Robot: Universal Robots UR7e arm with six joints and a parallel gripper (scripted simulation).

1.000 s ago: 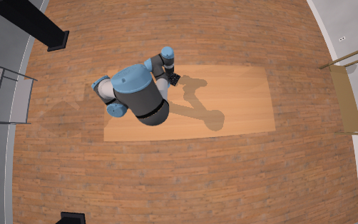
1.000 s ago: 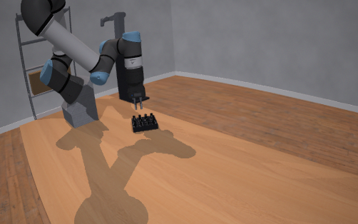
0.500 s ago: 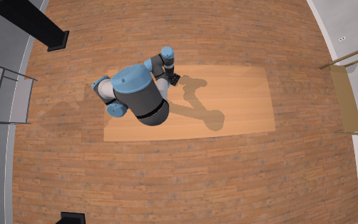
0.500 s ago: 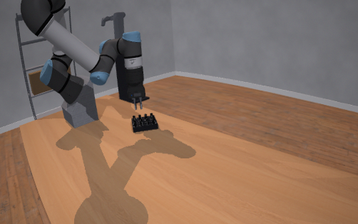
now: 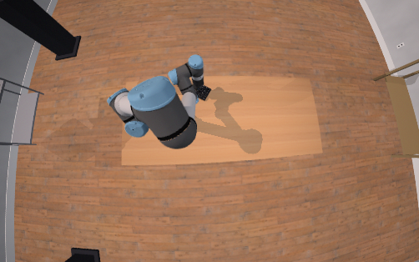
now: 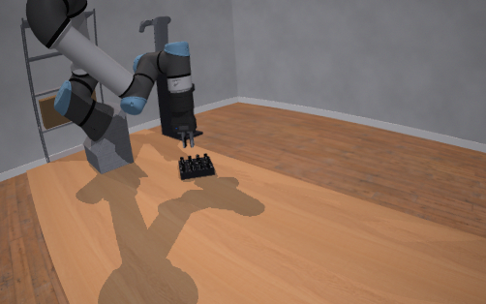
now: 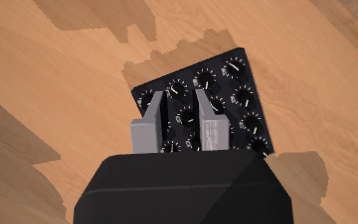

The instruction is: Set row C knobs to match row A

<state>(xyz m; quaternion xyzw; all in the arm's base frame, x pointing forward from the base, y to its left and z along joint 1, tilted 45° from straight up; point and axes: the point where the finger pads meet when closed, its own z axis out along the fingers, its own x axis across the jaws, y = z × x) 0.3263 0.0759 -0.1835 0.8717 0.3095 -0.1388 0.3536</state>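
The black knob box (image 6: 196, 167) (image 5: 204, 92) (image 7: 261, 107) stands on its feet on the light wooden table (image 6: 300, 232) (image 5: 275, 121), turned at an angle in the wrist view. Its small black knobs carry white lines; a knob with a clear white line (image 7: 176, 88) sits near the far edge. My gripper (image 6: 189, 142) (image 7: 180, 105) hangs straight down a little above the box, over its middle knobs. The fingers stand partly apart with nothing between them; a knob (image 7: 186, 118) shows in the gap below. The gripper body hides the near part of the box in the wrist view.
The arm's grey pedestal (image 6: 109, 147) stands on the table left of the box. A metal shelf rack (image 6: 30, 73) and a dark post (image 6: 160, 34) stand behind by the wall. The arm's shadow (image 6: 145, 228) falls across the table in front.
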